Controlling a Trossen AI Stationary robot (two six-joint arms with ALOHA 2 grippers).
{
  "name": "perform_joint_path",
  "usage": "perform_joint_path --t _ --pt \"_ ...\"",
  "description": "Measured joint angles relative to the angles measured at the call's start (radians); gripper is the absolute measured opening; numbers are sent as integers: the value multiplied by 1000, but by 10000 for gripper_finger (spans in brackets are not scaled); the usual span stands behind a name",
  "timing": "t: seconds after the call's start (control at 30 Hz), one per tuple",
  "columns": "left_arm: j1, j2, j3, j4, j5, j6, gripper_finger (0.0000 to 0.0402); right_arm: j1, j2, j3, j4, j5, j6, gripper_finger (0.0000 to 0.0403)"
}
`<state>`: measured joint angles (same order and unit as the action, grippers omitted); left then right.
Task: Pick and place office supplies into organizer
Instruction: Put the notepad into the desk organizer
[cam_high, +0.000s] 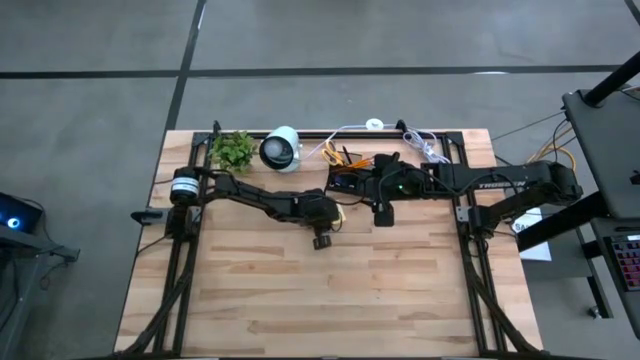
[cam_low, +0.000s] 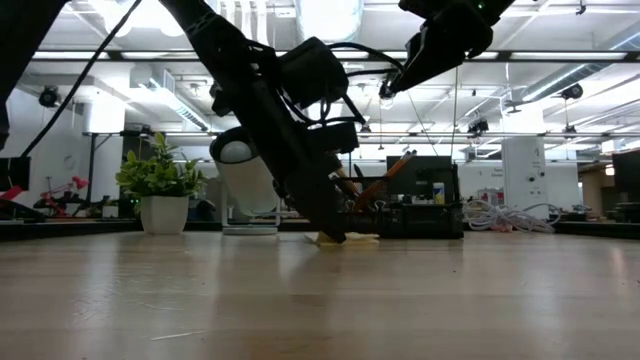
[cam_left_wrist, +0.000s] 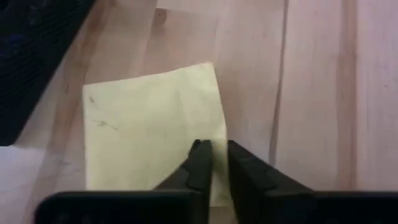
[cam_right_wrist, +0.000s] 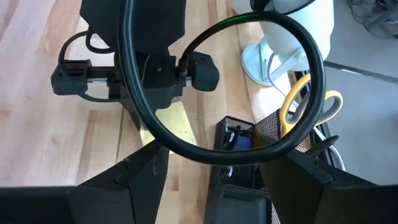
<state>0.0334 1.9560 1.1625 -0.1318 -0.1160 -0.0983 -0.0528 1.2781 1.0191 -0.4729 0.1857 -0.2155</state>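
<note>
A light butcher-block table (cam_high: 330, 290) with pale wooden planks is standing on a grey concrete floor (cam_high: 300, 40) crossed by dark seams, and black frame rails are running along both sides of the tabletop. In the low view the room behind is opening into a wide workshop with white ceiling beams, hanging lamps and benches. Along the far edge of the table a small green potted plant (cam_high: 233, 149) is sitting beside a white round device (cam_high: 281, 148), and a white cable (cam_high: 420, 140) is lying coiled toward the right end. The black organizer (cam_high: 350, 178) is standing near the middle of the far edge, with orange pencils (cam_high: 360, 160) and yellow-handled scissors (cam_right_wrist: 308, 109) sticking up out of its taller back section. The yellow sticky-note pad (cam_left_wrist: 152, 127) is lying flat on the wood just in front of the organizer and to its left. The left gripper (cam_left_wrist: 214, 163) is reaching down to the table at that pad, its fingers drawn nearly together at the pad's edge; whether they are actually pinching it cannot be told. The right gripper (cam_high: 384, 214) is hovering above the organizer with its fingers partly open and nothing between them.
</note>
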Motion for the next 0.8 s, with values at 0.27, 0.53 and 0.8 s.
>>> perform_joint_path --t 0.27,0.53,0.8 --pt "7 -6 1 -15 8 1 1 0 -2 0 -2 -1 7 231" --pt "5 -26 55 -78 6 41 0 0 -32 0 -4 2 44 231" --pt "4 -57 124 -102 6 117 0 -2 -104 0 -68 156 70 231"
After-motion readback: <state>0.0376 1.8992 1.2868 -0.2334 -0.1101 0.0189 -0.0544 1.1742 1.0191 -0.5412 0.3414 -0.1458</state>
